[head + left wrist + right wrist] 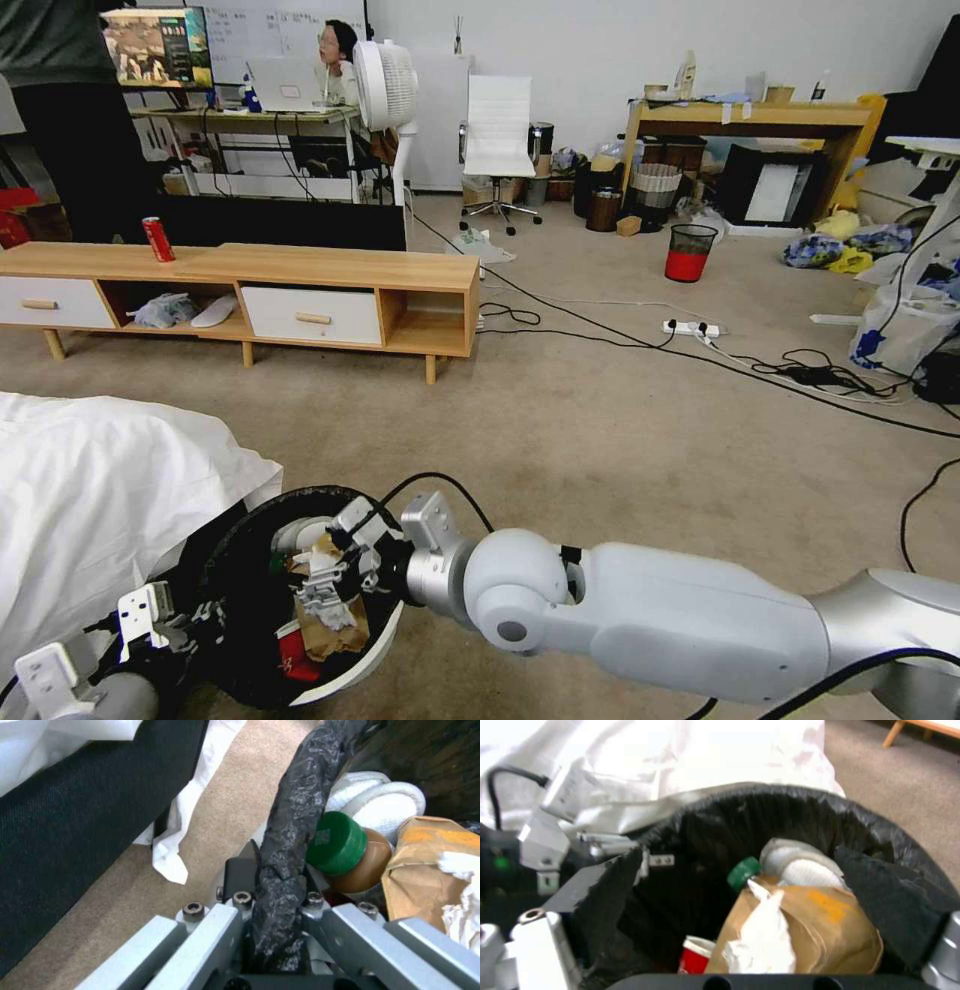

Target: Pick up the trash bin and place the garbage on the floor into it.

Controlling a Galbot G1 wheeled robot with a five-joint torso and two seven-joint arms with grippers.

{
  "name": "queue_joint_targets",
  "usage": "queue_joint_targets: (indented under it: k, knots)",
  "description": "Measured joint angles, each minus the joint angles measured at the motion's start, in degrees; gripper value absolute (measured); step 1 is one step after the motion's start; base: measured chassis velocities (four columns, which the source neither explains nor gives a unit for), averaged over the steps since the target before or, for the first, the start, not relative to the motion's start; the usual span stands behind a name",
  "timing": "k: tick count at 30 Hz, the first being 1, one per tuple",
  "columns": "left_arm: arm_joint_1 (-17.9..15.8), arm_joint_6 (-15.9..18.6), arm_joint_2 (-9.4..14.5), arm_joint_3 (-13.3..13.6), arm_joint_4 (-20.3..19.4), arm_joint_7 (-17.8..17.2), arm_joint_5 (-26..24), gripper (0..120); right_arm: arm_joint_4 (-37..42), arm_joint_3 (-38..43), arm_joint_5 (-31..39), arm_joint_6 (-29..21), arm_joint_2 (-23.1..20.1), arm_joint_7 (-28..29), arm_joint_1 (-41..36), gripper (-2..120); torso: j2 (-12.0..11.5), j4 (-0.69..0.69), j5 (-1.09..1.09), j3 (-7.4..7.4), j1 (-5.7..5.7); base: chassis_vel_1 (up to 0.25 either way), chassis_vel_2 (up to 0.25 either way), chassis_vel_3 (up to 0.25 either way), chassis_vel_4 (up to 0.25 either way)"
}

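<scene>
The trash bin, white with a black bag over its rim, sits low at my left beside a white-sheeted bed. My left gripper is shut on the bin's bagged rim, one finger on either side of it. My right gripper reaches across from the right and hangs open over the bin's mouth, its black pads wide apart. Garbage lies inside the bin: a brown paper bag, a white tissue, a green-capped bottle, a red can and a rolled white wad. The beige carpet floor stretches ahead.
The white-sheeted bed presses against the bin's left side. A low wooden TV stand carries an upright red can. Black cables and a power strip cross the carpet. A black mesh bin stands farther back.
</scene>
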Motion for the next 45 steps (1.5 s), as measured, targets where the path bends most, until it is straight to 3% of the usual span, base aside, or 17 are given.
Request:
queue_joint_targets:
  k: [10,19,21,27,29,30,32,33,35,36,39,40,41,45]
  knots:
    - [0.05,0.00,-0.17,-0.08,0.22,0.01,0.15,2,2.92,3.40,0.90,-0.04,-1.65,0.55,0.11,100,0.01,0.01,0.00,0.00,0.00,0.000,0.000,0.000,0.000]
    - [-0.07,0.00,0.10,-0.45,0.48,-0.01,0.18,2,8.52,13.85,1.90,0.30,-8.15,0.49,-1.29,100,0.01,0.01,0.01,0.00,0.00,0.000,0.000,0.000,0.000]
    - [0.01,0.00,0.25,-0.89,0.48,-0.01,0.11,2,10.32,22.04,0.57,2.81,-12.25,-0.90,-4.76,100,0.01,-0.01,0.01,0.00,0.00,0.000,0.000,0.000,0.000]
    - [0.06,0.00,0.45,-1.65,0.48,0.00,-0.06,2,11.03,31.27,-2.98,9.00,-18.21,-2.45,-10.88,100,0.01,-0.01,0.03,0.00,0.00,0.000,0.000,0.000,0.000]
    - [1.24,0.00,-0.38,-2.95,-0.39,0.27,0.04,2,9.83,40.38,-6.34,14.47,-21.78,-3.63,-16.64,100,0.01,-0.03,0.02,0.00,0.00,0.000,0.000,0.000,0.000]
    - [1.24,0.00,-0.38,-2.95,-0.39,0.27,0.04,2,9.83,40.38,-6.34,14.47,-21.78,-3.63,-16.64,100,0.01,-0.03,0.02,0.00,0.00,0.000,0.000,0.000,0.000]
    - [2.05,0.00,-1.21,-3.77,-1.43,0.31,0.21,2,8.84,48.07,-9.24,17.56,-22.26,-4.75,-20.88,100,0.01,0.04,0.02,0.00,0.00,0.000,0.000,0.000,0.000]
    - [2.05,0.00,-1.21,-3.77,-1.43,0.31,0.21,2,8.84,48.07,-9.24,17.56,-22.26,-4.75,-20.88,100,0.01,0.04,0.02,0.00,0.00,0.000,0.000,0.000,0.000]
    - [2.48,0.00,-1.39,-4.10,-2.19,0.27,0.42,2,8.42,58.09,-12.82,20.72,-22.35,-5.91,-26.69,100,0.01,0.00,0.02,0.00,0.00,0.000,0.000,0.000,0.000]
    - [2.48,0.00,-1.39,-4.10,-2.19,0.27,0.42,2,8.42,58.09,-12.82,20.72,-22.35,-5.91,-26.69,100,0.01,0.00,0.02,0.00,0.00,0.000,0.000,0.000,0.000]
    - [3.43,0.00,-1.78,-4.62,-2.80,0.29,0.87,2,7.58,72.16,-17.42,24.95,-19.65,-7.99,-35.74,100,0.01,0.01,0.03,-0.01,0.00,0.000,0.000,0.000,0.000]
    - [3.43,0.00,-1.78,-4.62,-2.80,0.29,0.87,2,7.58,72.16,-17.42,24.95,-19.65,-7.99,-35.74,100,0.01,0.01,0.03,-0.01,0.00,0.000,0.000,0.000,0.000]
    - [3.58,0.00,-1.94,-4.67,-2.95,0.34,1.08,2,7.51,79.81,-20.12,26.72,-18.06,-8.81,-42.23,100,0.01,0.01,0.02,-0.01,-0.01,0.000,0.000,0.000,0.000]
    - [3.50,-0.01,-2.11,-4.57,-3.10,0.56,1.36,2,8.23,86.85,-22.62,27.79,-16.88,-9.22,-48.17,100,0.01,-0.02,0.04,0.00,0.00,0.000,0.000,0.000,0.000]
